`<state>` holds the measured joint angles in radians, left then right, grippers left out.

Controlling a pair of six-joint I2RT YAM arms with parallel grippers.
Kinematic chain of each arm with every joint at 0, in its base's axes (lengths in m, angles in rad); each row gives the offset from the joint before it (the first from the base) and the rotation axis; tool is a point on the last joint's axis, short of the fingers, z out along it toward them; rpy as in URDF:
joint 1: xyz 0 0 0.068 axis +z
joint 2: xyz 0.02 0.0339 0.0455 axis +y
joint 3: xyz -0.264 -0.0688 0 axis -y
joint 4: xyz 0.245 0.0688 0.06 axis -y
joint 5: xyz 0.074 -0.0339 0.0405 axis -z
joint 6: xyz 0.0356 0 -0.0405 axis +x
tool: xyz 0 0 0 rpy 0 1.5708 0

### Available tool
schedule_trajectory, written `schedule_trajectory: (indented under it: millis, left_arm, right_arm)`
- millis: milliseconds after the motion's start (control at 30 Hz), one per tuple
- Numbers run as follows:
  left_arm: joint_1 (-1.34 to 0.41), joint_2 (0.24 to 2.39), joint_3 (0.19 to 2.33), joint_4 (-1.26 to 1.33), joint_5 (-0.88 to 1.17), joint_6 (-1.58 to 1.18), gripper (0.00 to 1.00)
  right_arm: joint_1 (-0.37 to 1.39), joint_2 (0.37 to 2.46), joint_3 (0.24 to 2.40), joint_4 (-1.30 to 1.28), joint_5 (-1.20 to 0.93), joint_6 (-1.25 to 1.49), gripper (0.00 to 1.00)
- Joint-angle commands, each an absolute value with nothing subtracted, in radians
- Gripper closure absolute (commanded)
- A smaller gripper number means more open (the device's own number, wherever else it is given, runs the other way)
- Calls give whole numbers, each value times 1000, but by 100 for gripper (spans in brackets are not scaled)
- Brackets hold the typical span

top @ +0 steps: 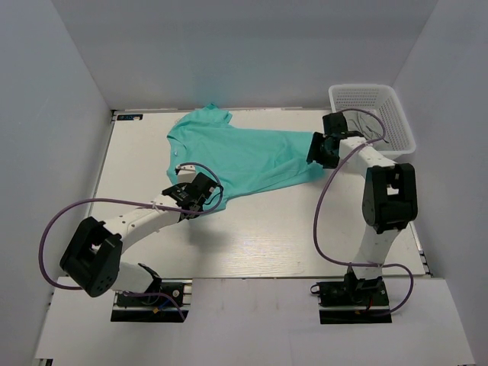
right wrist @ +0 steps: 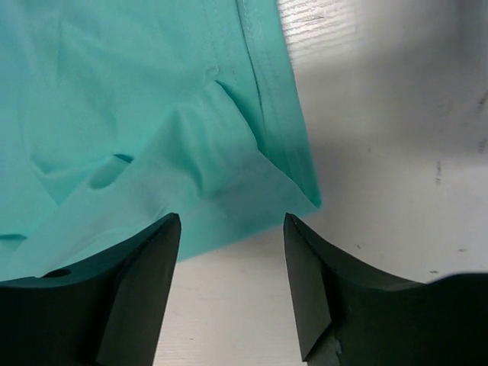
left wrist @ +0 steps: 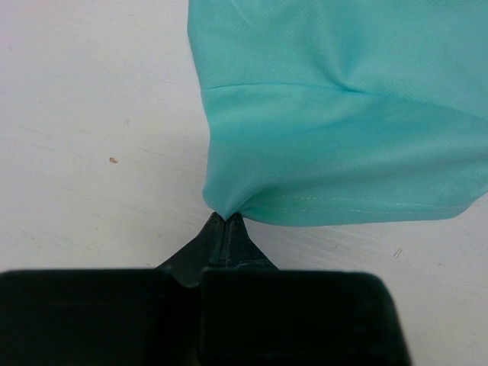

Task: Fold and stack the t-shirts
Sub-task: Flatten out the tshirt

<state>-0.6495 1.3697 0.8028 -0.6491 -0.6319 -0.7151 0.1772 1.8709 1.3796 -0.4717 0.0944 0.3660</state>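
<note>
One turquoise-green t-shirt [top: 244, 156] lies partly spread across the back of the white table, neck at the left. My left gripper [top: 200, 192] is at its near left edge. In the left wrist view, this gripper [left wrist: 227, 216] is shut, pinching a gathered corner of the t-shirt [left wrist: 343, 122] by the hem. My right gripper [top: 319, 150] is at the shirt's right end. In the right wrist view, this gripper [right wrist: 231, 227] is open and empty, just above the table. A folded corner of the t-shirt [right wrist: 191, 152] lies just beyond its fingertips.
A white plastic mesh basket [top: 404, 122] stands at the back right corner, behind the right arm. Grey walls close in the table [top: 267, 236] on three sides. Purple cables loop beside both arms.
</note>
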Motion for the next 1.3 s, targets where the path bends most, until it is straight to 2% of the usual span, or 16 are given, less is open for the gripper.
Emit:
schedule_trajectory:
  millis: [0, 333, 700, 1067, 1167, 1200, 1267]
  left_arm:
    - [-644, 1361, 807, -660, -643, -726, 100]
    - [-644, 1402, 807, -678, -643, -744, 100]
    - [-644, 1411, 807, -678, -643, -753, 100]
    - [-644, 1439, 807, -678, -632, -753, 100]
    - [-644, 1439, 807, -678, -632, -762, 100]
    - [-644, 1439, 807, -678, -632, -762, 100]
    - [-644, 1430, 807, -678, -632, -762, 100]
  right_arm:
    - [170, 1913, 1469, -425, 44, 458, 39]
    - [167, 2057, 1566, -480, 51, 538, 43]
    - [167, 2005, 1509, -505, 210, 551, 43]
    - [179, 2037, 1500, -468, 77, 503, 48]
    - [176, 2033, 1490, -446, 57, 502, 57]
    - [176, 2028, 1482, -445, 60, 505, 66]
    - [176, 2013, 1479, -440, 66, 505, 76]
